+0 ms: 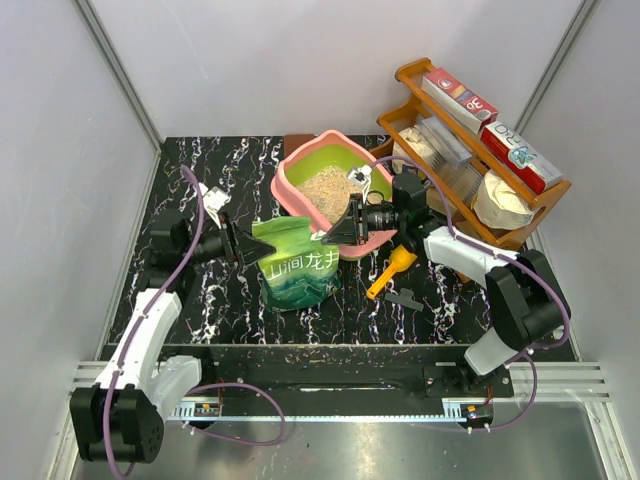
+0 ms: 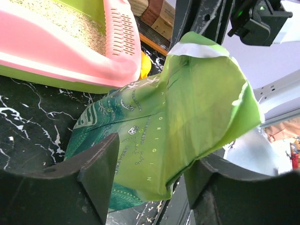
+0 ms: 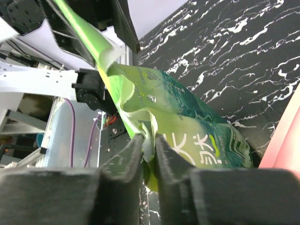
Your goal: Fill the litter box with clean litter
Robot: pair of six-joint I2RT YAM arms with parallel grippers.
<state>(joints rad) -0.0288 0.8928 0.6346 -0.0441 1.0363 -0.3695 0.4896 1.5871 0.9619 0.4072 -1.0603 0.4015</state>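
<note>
The pink litter box (image 1: 300,205) with lime-green inner walls stands at the middle back of the table, with beige clean litter (image 1: 325,190) lying in it. In front of it a green bag (image 1: 295,262) with white characters stands slumped. My right gripper (image 1: 345,228) is at the bag's top right corner; in the right wrist view it (image 3: 149,150) is shut on a fold of the bag (image 3: 187,122). My left gripper (image 1: 240,245) is at the bag's left top edge; its fingers (image 2: 101,173) stand open, with the bag's edge (image 2: 178,108) loose between them. The litter box (image 2: 70,56) lies just beyond.
A yellow-orange scoop (image 1: 390,272) lies right of the bag, beside a small dark piece (image 1: 403,297). A brown wooden rack (image 1: 470,140) with boxes and a pale sack fills the back right corner. Grey walls close in both sides of the black marbled table (image 1: 200,160).
</note>
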